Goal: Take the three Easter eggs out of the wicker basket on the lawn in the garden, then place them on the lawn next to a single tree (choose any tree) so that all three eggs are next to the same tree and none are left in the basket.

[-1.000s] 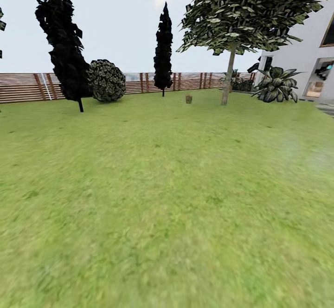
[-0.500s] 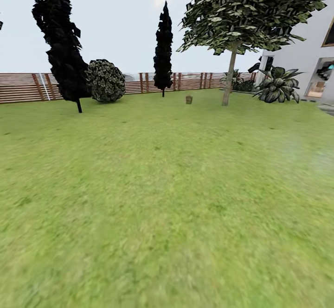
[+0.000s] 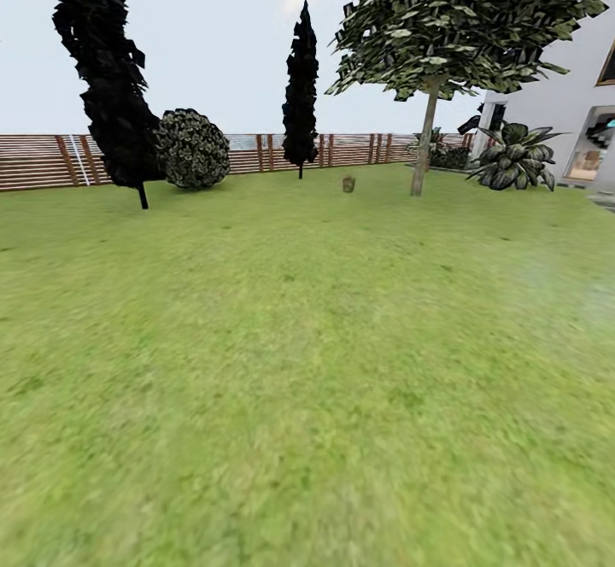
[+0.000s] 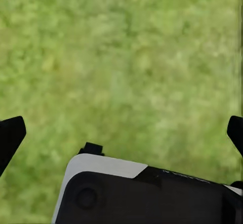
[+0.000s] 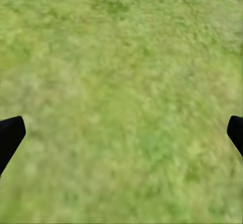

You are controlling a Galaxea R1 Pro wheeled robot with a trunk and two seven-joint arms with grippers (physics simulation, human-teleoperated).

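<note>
Head view had slid a little since a second earlier: the dark cypress (image 3: 107, 80) at ten o'clock drifted outward, so I judged I was rolling forward over the lawn (image 3: 299, 362). The wicker basket (image 3: 348, 184) sat far off at twelve o'clock, just beside the tree (image 3: 423, 144) at one o'clock; I could not make out eggs. Left gripper (image 4: 121, 133) and right gripper (image 5: 121, 133) were spread wide, holding nothing, grass beneath. Fetching had not begun.
</note>
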